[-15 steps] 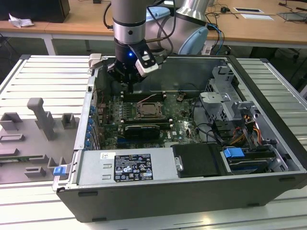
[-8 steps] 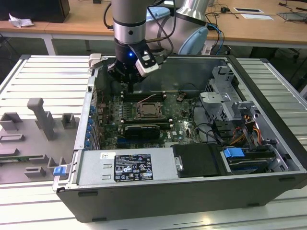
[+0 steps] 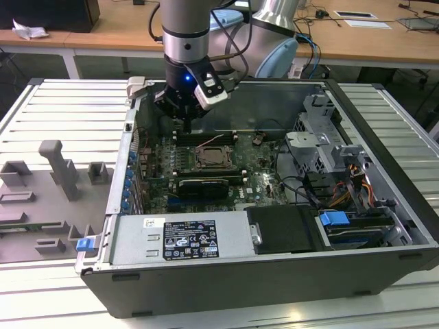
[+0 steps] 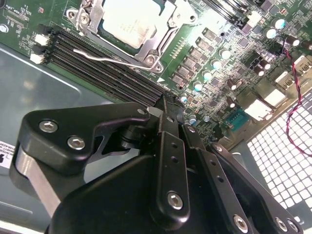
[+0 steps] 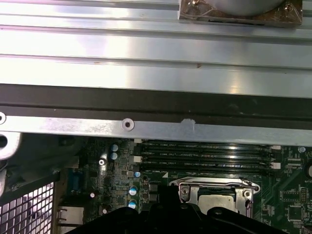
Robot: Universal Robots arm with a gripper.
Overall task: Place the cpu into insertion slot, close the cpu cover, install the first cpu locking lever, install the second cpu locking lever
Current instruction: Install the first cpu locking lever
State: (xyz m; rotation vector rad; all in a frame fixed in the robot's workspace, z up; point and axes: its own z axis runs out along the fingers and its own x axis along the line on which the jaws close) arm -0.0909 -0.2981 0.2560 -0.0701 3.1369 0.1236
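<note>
- Gripper [image 3: 188, 125] hangs inside the open PC case [image 3: 384, 274], over the back edge of the motherboard [image 3: 260, 171], just beyond the socket area in the exterior view.
- In the second wrist view the gripper [image 4: 168, 108] has its black fingers [image 4: 170, 146] pressed together at the tip, nothing between them – narrow, empty. Tip sits over the end of the memory slots [image 4: 97, 61], not touching the cpu.
- Cpu [image 4: 127, 19] lies flat in the insertion slot [image 4: 163, 36], pale metal top showing; also seen in the first wrist view [image 5: 214, 200], partly behind the gripper body.
- Cpu cover [image 4: 165, 29] is down around the chip, frame w/ window lying flat on the socket; in the first wrist view its silvery edge [image 5: 214, 185] shows.
- A thin wire lever [image 4: 105, 56] slants up from the socket's corner over the memory slots; it's not latched.
- Exterior view: socket [image 3: 211, 157] is mid-board, a dark card [image 3: 202, 185] just in front of it, drive cage [image 3: 322, 144] on the exterior view's right.
- Case sits on a ribbed metal table [image 3: 62, 110]; grey fixture blocks [image 3: 58, 168] on the exterior view's left, right beside the case.
</note>
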